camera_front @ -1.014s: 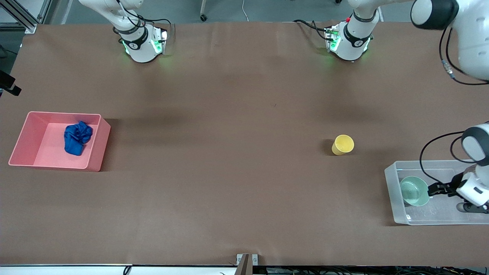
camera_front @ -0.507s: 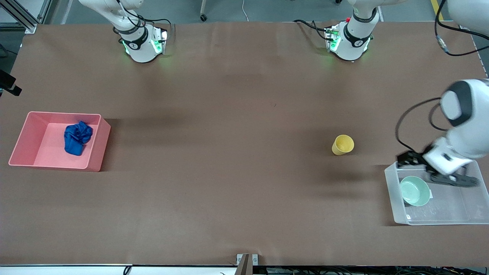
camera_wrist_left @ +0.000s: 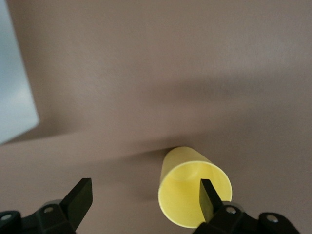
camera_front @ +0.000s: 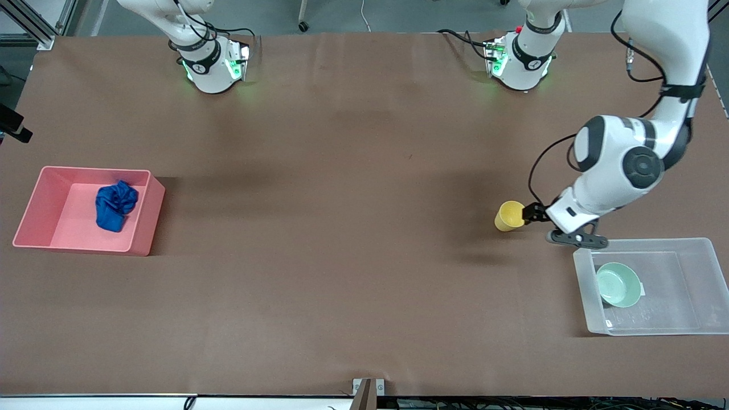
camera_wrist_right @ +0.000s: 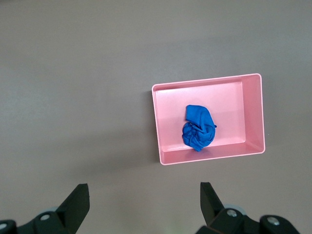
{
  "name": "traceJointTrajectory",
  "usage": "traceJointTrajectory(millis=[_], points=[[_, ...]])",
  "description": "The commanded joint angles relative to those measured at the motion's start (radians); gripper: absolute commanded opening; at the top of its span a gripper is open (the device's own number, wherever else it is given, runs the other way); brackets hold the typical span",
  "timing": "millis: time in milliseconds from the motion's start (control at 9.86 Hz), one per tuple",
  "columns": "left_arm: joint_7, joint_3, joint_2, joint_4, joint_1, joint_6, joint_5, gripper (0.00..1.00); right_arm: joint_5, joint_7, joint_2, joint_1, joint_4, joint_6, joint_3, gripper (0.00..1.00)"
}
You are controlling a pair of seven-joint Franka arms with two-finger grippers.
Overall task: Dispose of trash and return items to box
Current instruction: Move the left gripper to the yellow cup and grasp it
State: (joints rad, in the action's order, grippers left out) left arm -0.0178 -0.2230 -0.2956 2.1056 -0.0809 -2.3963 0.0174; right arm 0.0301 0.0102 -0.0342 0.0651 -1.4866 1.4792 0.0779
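Left pincer, spread wide at the frame's right, hovers above the upright yellow cup, which is off-centre under one finger

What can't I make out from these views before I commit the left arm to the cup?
- Left gripper: the front view shows it and its arm beside the yellow cup; height above the table unclear.
- Cup: in the left wrist view one finger hides part of its rim.
- Clear box: only a corner shows there.
- Right gripper: outside the front view.
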Motion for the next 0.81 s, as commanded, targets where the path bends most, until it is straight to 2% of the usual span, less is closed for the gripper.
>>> traceJointTrajectory(millis=[0,304,406,609,710], points=[[0.010,-0.013,-0.033,0.062,-0.008,-0.078,0.001,0.92,0.002,-0.009,-0.013,0.002,-0.009,0.000,-0.001,1.00],[0.009,-0.013,-0.082,0.074,0.003,-0.107,0.004,0.77,0.002,-0.009,-0.013,0.002,-0.009,-0.005,-0.001,1.00],[0.009,-0.013,-0.099,0.074,0.003,-0.122,0.004,0.65,0.002,-0.009,-0.013,0.001,-0.009,-0.003,-0.001,1.00],[0.009,-0.013,-0.105,0.073,0.001,-0.124,0.004,0.13,0.004,-0.009,-0.013,0.001,-0.009,-0.002,-0.001,1.00],[0.009,-0.013,-0.108,0.070,0.001,-0.124,0.004,0.01,0.004,-0.009,-0.013,0.002,-0.009,-0.003,-0.001,1.00]])
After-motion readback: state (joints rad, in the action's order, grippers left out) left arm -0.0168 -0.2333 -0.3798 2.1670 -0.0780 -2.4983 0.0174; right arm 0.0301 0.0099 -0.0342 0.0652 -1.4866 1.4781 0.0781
